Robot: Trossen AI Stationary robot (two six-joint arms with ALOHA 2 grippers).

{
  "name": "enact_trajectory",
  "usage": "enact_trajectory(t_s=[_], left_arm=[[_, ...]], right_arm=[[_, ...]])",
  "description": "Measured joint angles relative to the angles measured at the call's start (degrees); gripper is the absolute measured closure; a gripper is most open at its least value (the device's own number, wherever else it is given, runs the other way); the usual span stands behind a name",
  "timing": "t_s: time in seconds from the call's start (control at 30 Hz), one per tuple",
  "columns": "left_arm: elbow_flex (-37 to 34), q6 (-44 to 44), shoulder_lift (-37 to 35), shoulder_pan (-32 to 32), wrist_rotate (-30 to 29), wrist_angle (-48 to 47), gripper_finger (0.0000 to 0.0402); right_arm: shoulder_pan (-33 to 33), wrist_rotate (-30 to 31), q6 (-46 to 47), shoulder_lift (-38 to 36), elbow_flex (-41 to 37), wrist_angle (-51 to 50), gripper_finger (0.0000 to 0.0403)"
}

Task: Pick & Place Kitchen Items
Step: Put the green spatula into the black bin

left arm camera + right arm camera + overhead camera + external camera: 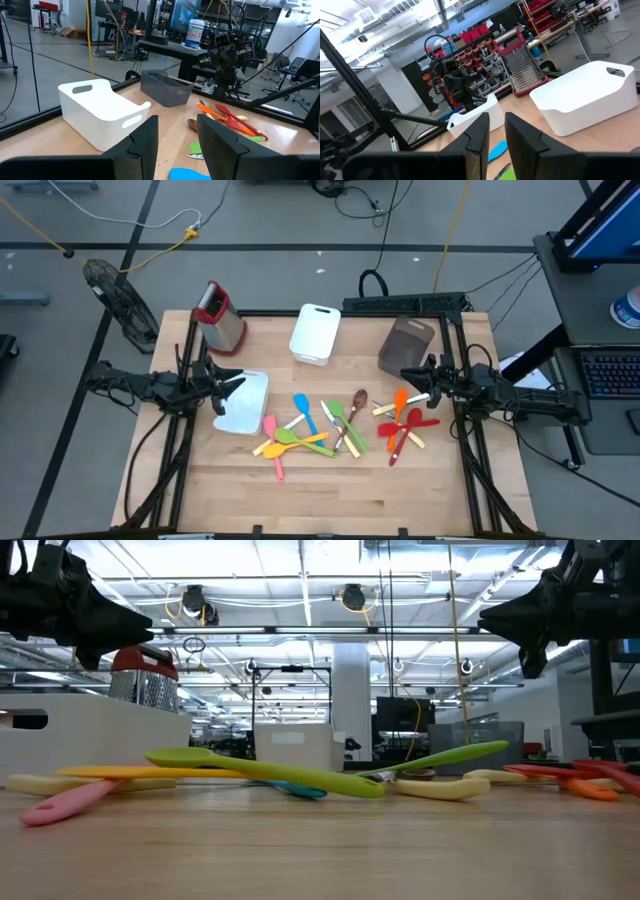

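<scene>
The kitchen items lie flat and loose on the wooden table. A pink spatula (272, 442), a yellow one (292, 449), green spoons (300, 437), a blue spatula (303, 412) and a brown wooden spoon (358, 401) make a crossed heap in the middle. Red and orange ones (405, 422) lie to its right. My left gripper (240, 385) hangs open above the table's left side, pointing level toward the heap, over a white tray (245, 408). My right gripper (405, 375) hangs above the right side with a narrow gap between its fingers, nothing in it.
A metal box grater with a red top (220, 315) stands at the far left. A white tray (315, 333) stands at the far middle and a grey bin (405, 345) at the far right. Bare wood stretches along the near edge (320, 500).
</scene>
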Motion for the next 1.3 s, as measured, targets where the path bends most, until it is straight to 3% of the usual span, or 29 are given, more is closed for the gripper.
enact_trajectory(t_s=[0.33,0.57,0.8,1.1,1.3], left_arm=[[0.02,0.16,0.0,0.0,0.33,-0.02,0.0261],[0.0,-0.84,0.0,0.0,0.41,-0.02,0.0261],[0.02,-2.14,0.0,0.0,0.53,-0.37,0.0261],[0.0,1.92,0.0,0.0,0.7,-0.37,0.0261],[0.0,5.03,0.0,0.0,0.7,-0.37,0.0261]], right_arm=[[0.01,-0.8,-4.58,2.97,0.0,-3.89,0.0348],[0.02,-12.19,-8.75,5.92,0.0,-3.09,0.0348],[0.02,-15.27,-16.73,8.31,0.0,4.51,0.0348],[0.13,-15.24,-18.25,12.86,0.37,9.59,0.0348],[4.5,-14.78,-22.41,19.53,6.37,9.96,0.0348]])
